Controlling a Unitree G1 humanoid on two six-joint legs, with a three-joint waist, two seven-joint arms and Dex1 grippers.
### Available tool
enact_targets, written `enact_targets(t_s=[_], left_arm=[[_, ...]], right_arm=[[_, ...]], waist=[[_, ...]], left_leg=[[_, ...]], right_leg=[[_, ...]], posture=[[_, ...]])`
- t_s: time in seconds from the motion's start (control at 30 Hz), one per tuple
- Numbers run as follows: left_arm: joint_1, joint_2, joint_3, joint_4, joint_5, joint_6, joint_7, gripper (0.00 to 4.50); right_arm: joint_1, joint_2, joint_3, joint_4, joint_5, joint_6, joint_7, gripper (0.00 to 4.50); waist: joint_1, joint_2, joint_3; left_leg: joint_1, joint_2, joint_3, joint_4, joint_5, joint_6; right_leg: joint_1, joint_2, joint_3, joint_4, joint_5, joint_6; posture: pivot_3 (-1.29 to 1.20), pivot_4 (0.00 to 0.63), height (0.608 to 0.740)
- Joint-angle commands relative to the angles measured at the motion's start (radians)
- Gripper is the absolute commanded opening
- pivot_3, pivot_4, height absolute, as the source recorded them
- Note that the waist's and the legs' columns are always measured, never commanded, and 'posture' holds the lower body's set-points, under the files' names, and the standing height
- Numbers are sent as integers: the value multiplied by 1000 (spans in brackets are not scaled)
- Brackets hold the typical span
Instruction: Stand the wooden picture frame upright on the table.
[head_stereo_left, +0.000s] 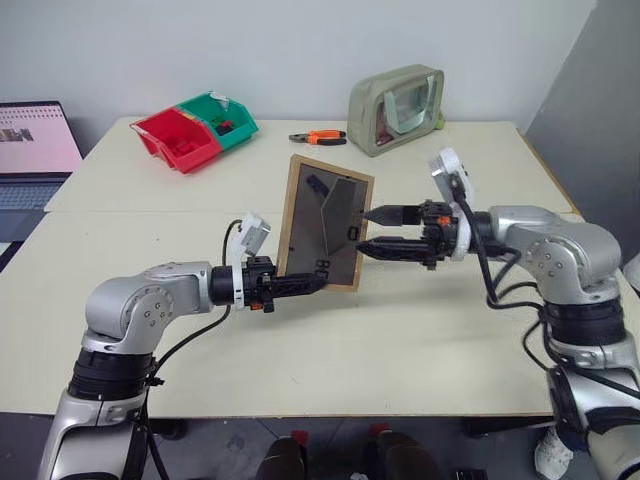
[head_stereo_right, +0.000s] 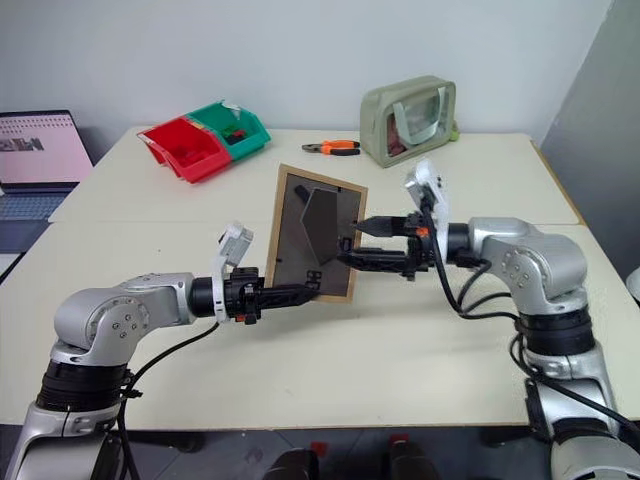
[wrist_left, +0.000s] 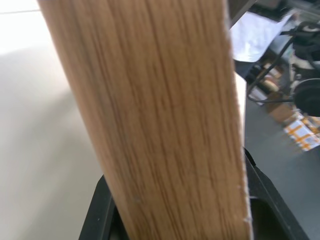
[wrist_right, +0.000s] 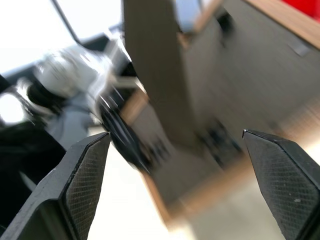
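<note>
The wooden picture frame (head_stereo_left: 325, 225) stands nearly upright over the middle of the table (head_stereo_left: 400, 340), leaning a little. Its dark grey back faces me, with the fold-out stand (head_stereo_left: 343, 205) swung out. My left gripper (head_stereo_left: 310, 283) is shut on the frame's lower edge; in the left wrist view the light wood (wrist_left: 160, 120) sits between its black fingers (wrist_left: 100, 215). My right gripper (head_stereo_left: 366, 230) is open, its tips level and just off the frame's right edge by the stand. The frame's lower edge is held clear of the table.
At the back of the table are a red bin (head_stereo_left: 177, 138), a green bin (head_stereo_left: 220, 115), orange-handled pliers (head_stereo_left: 318, 137) and a greenish pouch (head_stereo_left: 397, 108). A laptop (head_stereo_left: 35, 150) sits beyond the table's left edge. A seam crosses the tabletop behind the frame.
</note>
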Motion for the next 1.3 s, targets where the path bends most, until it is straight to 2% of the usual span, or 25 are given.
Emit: enact_targets(t_s=[0.03, 0.1, 0.2, 0.3, 0.4, 0.5, 0.63, 0.87, 0.97, 1.03, 1.2, 1.3], left_arm=[[-20, -11, 116, -14, -149, 115, 48, 1392], [-21, -19, 154, -2, -221, 206, 95, 1392], [-33, -38, 195, 26, -319, 329, 172, 1392], [-67, -78, 235, 91, -423, 430, 273, 1392], [-92, -98, 245, 153, -532, 478, 353, 1392], [-80, -89, 223, 164, -630, 482, 413, 1392], [-43, -66, 184, 151, -748, 447, 490, 1392], [13, 8, 95, 124, -954, 329, 599, 1392], [38, 47, 54, 101, -1029, 272, 636, 1392], [45, 68, 31, 90, -1062, 241, 649, 1392], [62, 90, 1, 55, -1073, 192, 637, 1392], [74, 100, -10, 38, -1073, 175, 627, 1392]], right_arm=[[83, -67, 50, 5, -234, -406, 8, 4449], [133, -100, 111, 108, -453, -813, -51, 4449], [107, -116, 164, 328, -740, -1322, -288, 4449], [34, -99, 184, 497, -954, -1675, -531, 4449], [-37, -64, 189, 577, -1118, -1871, -740, 4449], [-89, -26, 207, 627, -1238, -1964, -878, 4449], [-147, 17, 260, 666, -1365, -2037, -982, 4449], [-205, 60, 306, 728, -1425, -2069, -1086, 4449], [-221, 58, 309, 740, -1418, -2090, -1105, 4006], [-229, 55, 311, 743, -1432, -2093, -1123, 3543], [-233, 51, 308, 730, -1466, -2083, -1176, 2344], [-231, 49, 306, 729, -1467, -2083, -1189, 1787]], waist=[[0, 0, 0], [-3, 0, 0], [-9, -1, 0], [-15, -1, 1], [-17, -1, 1], [-15, -1, 1], [-14, -2, 1], [-10, -2, 1], [-9, -2, 1], [-9, -2, 1], [-7, -2, 0], [-7, -2, 0]], left_leg=[[0, 0, 1, 0, 0, 0], [0, 0, 1, 0, 0, 0], [1, -1, 2, 0, 0, 0], [2, -1, 3, 1, 0, 0], [2, 0, 3, 2, 2, -3], [2, 0, 2, 2, 2, -4], [2, 1, 2, 2, 3, -5], [2, 1, 2, 3, 3, -5], [2, 1, 2, 3, 3, -5], [2, 1, 1, 3, 3, -5], [3, 0, 1, 3, 3, -4], [2, -1, 1, 3, 3, -4]], right_leg=[[0, 0, 0, 0, 0, 0], [0, 0, 1, 0, 0, 0], [1, 0, 1, 0, 0, 1], [0, 0, 2, 2, 0, 1], [0, 0, 3, 3, 1, -1], [0, 0, 3, 3, 2, -3], [1, -1, 3, 3, 3, -4], [1, -1, 3, 3, 3, -5], [1, -2, 4, 3, 3, -5], [1, -2, 3, 3, 3, -5], [2, -2, 3, 3, 3, -5], [1, -1, 3, 4, 3, -5]], posture=[[0, 150, 740], [0, 150, 740], [0, 150, 740], [0, 150, 740], [0, 150, 740], [0, 150, 740], [0, 150, 740], [0, 150, 740], [0, 150, 740], [0, 150, 740], [0, 150, 740], [0, 150, 740]])
